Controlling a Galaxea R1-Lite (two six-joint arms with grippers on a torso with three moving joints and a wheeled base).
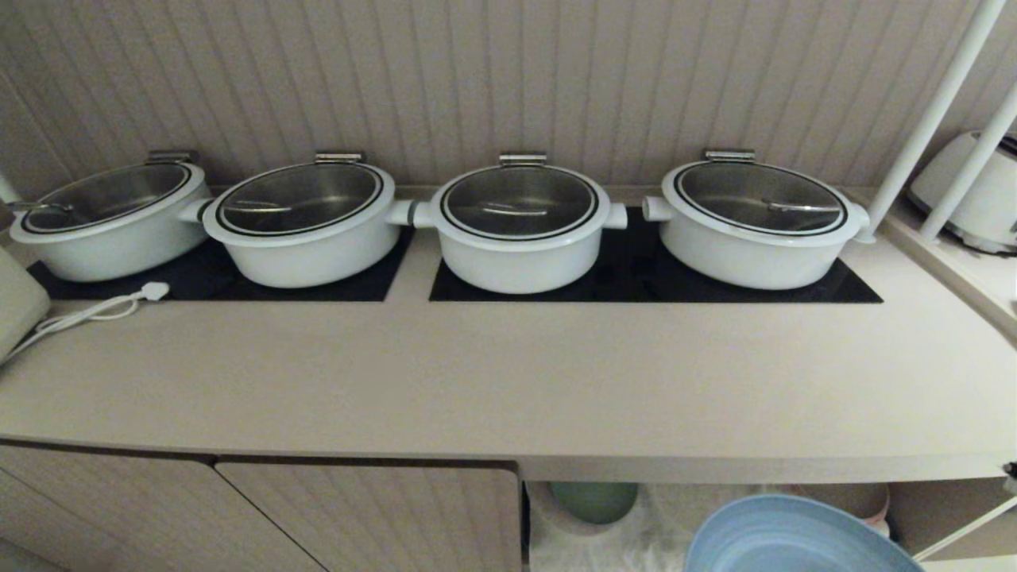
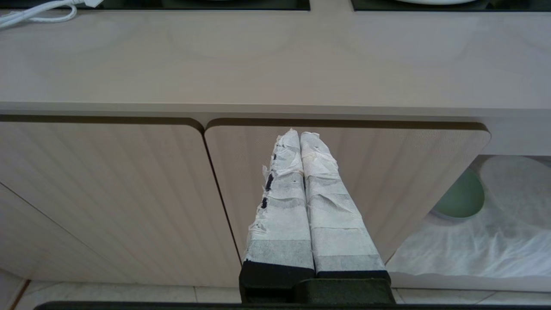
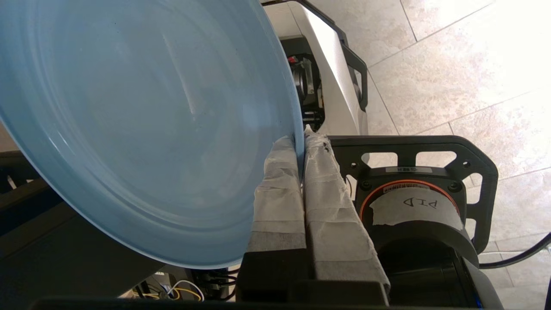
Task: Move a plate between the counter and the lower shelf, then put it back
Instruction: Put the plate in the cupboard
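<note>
Right wrist view shows you the right gripper (image 3: 301,142) clamped on the light-blue plate (image 3: 142,129) rim; head view places it below the counter (image 1: 508,381) edge. Left gripper (image 2: 300,140) fingers rest together

Right gripper (image 3: 301,144) pinched tight on a rim, left gripper (image 2: 300,137) closed, empty, parked
</note>
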